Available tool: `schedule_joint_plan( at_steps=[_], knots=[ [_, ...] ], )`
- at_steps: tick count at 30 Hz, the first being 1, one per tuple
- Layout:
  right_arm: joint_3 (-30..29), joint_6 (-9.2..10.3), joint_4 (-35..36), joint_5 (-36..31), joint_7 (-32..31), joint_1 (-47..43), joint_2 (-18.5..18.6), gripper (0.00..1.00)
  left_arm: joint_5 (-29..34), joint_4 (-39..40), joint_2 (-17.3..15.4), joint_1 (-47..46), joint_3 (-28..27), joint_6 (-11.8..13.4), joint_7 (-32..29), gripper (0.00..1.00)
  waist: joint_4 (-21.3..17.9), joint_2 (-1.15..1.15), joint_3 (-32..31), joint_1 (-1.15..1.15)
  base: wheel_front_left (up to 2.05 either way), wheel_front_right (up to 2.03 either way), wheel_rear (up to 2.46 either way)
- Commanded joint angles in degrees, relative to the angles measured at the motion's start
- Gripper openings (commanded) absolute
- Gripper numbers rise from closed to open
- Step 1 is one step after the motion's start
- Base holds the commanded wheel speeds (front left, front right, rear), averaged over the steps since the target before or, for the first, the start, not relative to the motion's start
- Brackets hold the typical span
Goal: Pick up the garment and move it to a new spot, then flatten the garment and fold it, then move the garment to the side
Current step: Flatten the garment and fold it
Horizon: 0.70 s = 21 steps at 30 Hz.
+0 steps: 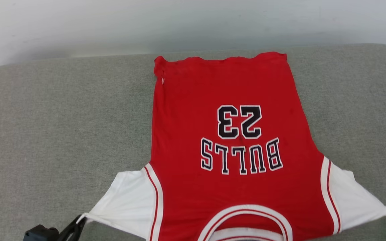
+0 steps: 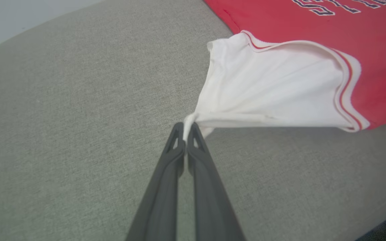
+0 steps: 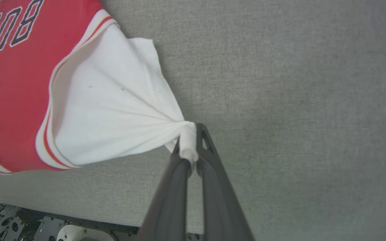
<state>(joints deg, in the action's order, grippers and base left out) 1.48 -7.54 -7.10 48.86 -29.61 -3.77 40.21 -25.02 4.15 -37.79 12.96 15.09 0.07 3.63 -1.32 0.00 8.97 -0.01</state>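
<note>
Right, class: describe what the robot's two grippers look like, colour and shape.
The left gripper and right gripper look alike: two long, slim, matte dark grey fingers each, tapering to narrow tips with a small triangular cut-out near each tip.

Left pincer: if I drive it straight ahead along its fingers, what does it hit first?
The white sleeve of the garment, whose tip the left pincer pinches; it would bunch that cloth. Beyond it lies the grey padded surface, though depth is hard to judge.
</note>
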Motion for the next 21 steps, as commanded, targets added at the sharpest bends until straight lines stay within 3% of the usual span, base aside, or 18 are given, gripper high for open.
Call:
schedule_joint_plan(
  at_steps=[1,8,10,15,21],
  knots=[
    [-0.69,0.1,0.43,-0.26,-0.62,-1.21,0.31,0.0,-0.33,0.24,-0.57,0.62,-0.19,0.37,-0.2,0.0,0.19,0.0,-0.03,0.01,0.0,0.0,0.0],
    [-4.59,0.09,4.64,-2.32,-7.29,-5.88,-2.16,0.0,-0.5,2.02,0.68,0.73,2.73,-0.92,-2.2,0.0,0.97,0.0,0.33,0.01,0.0,0.0,0.0],
    [-5.52,0.08,5.86,-2.84,-9.41,-5.56,-3.01,1.0,-0.84,2.45,1.29,-0.23,3.52,-1.41,-2.4,0.0,1.13,0.0,0.6,0.01,0.0,0.0,0.0],
    [-9.48,0.06,10.2,-3.46,-14.19,-2.22,-4.35,1.0,-2.09,5.15,2.11,-2.56,5.47,-3.09,-4.73,0.0,2.35,0.0,2.58,0.01,0.0,0.0,0.0],
    [-14.73,0.06,16.84,-4.13,-22.25,5.43,-5.98,1.0,-0.77,9.67,2.21,-5.64,7.11,-3.35,-7.35,0.0,5.54,0.0,6.63,0.01,0.0,0.0,0.0]
  ],
)
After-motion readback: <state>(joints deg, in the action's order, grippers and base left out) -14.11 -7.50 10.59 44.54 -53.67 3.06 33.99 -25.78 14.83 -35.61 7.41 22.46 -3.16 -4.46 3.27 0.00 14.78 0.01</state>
